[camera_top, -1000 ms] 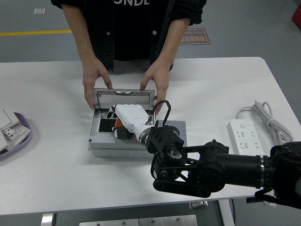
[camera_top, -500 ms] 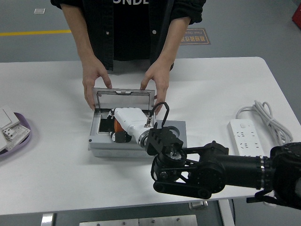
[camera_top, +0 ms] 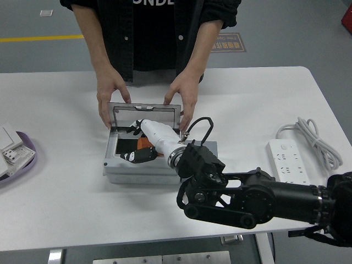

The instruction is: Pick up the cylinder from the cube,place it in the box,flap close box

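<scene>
The cylinder [camera_top: 144,144] shows only as an orange patch down inside the open well of the box [camera_top: 159,171], mostly hidden under the right hand [camera_top: 137,149]. By its look it is small, rigid and smooth-sided, probably light (a guess from size alone), so it should be pinched across its curved side, and it could roll or slip once let go. The right hand's white shell and dark fingers [camera_top: 132,157] reach into the well around the orange piece; whether they clamp it or have let it loose I cannot tell. The grey box sits mid-counter [camera_top: 60,209], its lid [camera_top: 146,114] standing up at the far edge. A person's hands [camera_top: 113,91] rest at either side of that lid, steadying it. No left hand shows.
</scene>
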